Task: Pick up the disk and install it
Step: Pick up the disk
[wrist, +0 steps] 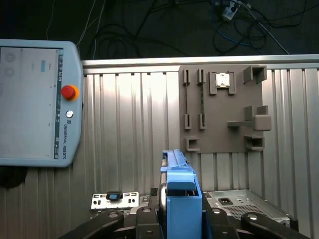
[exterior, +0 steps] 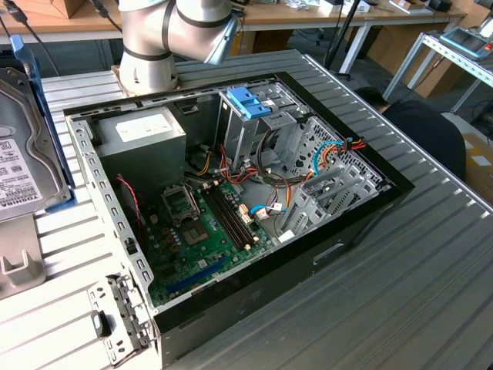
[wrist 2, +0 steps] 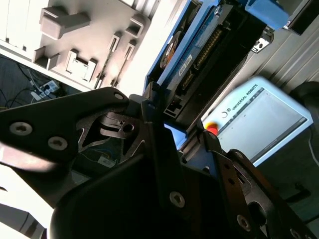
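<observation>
The disk [exterior: 21,146] is a grey metal drive in a light blue carrier, standing on edge at the exterior view's far left, above the table and left of the open computer case [exterior: 83,154]. In the first wrist view my gripper [wrist: 180,215] is shut on the disk [wrist: 180,191], with dark fingers [wrist: 149,219] pressing both sides of the blue frame. The second wrist view shows the disk's connector edge [wrist 2: 192,52] rising out of the gripper [wrist 2: 167,122].
A metal drive cage with a blue latch [exterior: 250,100] stands at the back of the case, among cables. A grey fixture plate [wrist: 222,107] and a teach pendant [wrist: 35,99] lie on the ribbed table. A loose metal bracket [exterior: 115,316] sits by the case's near corner.
</observation>
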